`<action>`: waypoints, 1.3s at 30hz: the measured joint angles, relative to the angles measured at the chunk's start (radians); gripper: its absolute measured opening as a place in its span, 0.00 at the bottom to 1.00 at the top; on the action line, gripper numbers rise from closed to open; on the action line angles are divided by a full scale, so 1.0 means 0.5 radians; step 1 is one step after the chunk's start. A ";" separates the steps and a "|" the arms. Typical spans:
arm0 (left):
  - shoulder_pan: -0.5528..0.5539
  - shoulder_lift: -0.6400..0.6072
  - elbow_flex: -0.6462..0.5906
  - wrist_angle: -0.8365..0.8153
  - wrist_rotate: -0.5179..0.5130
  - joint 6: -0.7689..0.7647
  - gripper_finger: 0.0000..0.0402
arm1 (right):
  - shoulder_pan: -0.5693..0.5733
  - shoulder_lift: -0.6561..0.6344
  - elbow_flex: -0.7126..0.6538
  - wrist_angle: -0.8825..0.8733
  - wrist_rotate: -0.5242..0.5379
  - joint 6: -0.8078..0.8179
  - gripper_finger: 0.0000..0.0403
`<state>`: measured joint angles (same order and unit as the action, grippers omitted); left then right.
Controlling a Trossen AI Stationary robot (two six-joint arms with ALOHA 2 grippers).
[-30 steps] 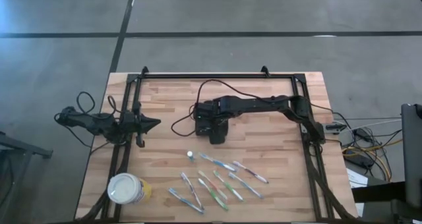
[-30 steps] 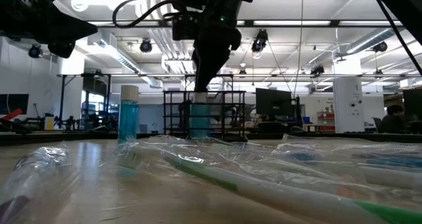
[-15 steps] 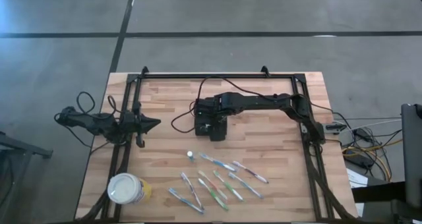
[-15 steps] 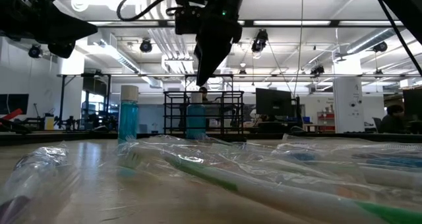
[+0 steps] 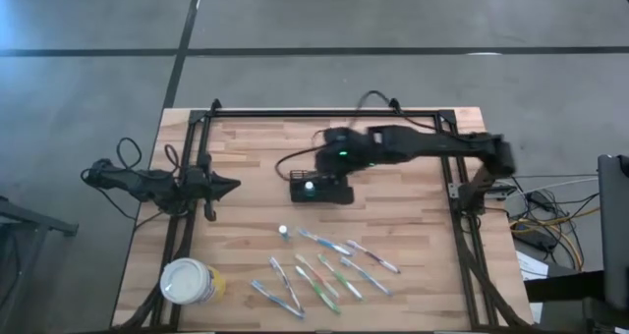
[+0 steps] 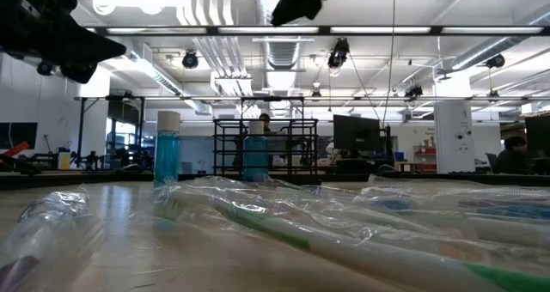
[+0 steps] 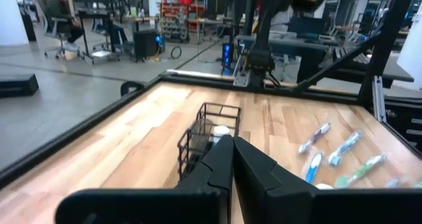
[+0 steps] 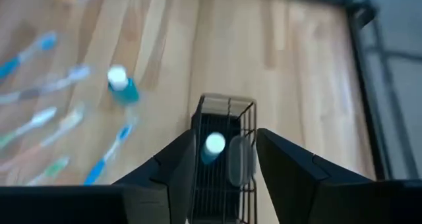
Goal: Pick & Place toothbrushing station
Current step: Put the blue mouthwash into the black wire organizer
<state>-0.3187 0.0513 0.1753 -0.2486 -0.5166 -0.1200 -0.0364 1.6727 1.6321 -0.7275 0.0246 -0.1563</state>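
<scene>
On the wooden table [image 5: 246, 157], the caddy [image 8: 221, 158] sits below the open right gripper [image 8: 224, 148].

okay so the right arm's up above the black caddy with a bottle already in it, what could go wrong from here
1. The bottle stands upright in the narrow wire caddy; a low pass by the right gripper, jaws open directly above it, could tip it.
2. The second blue bottle stands free beside the wrapped toothbrushes; reaching for either may topple it.
3. The toothbrushes lie close together, so a grasp might catch two.
</scene>
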 joint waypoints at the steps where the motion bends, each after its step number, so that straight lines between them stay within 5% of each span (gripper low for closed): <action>1: 0.000 0.000 0.000 -0.009 0.001 -0.015 0.03 | 0.008 -0.106 -0.154 0.129 0.005 0.018 0.37; 9: 0.001 0.000 0.000 0.009 0.001 -0.122 0.03 | 0.025 -0.766 -1.313 1.101 0.006 0.170 0.30; 17: 0.001 0.019 0.000 0.010 0.001 -0.125 0.01 | 0.024 -1.182 -2.073 1.985 0.007 0.205 0.17; 27: 0.001 0.031 0.001 0.022 -0.066 -0.124 0.02 | -0.015 -1.756 -2.502 2.224 -0.075 0.164 0.03; 39: 0.002 0.034 0.007 0.020 -0.154 -0.024 0.01 | -0.015 -2.300 -2.963 2.546 -0.124 0.219 0.02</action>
<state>-0.3176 0.0681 0.1788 -0.2386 -0.5934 -0.1322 -0.0441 0.5229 0.1506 0.5455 -0.0372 -0.0469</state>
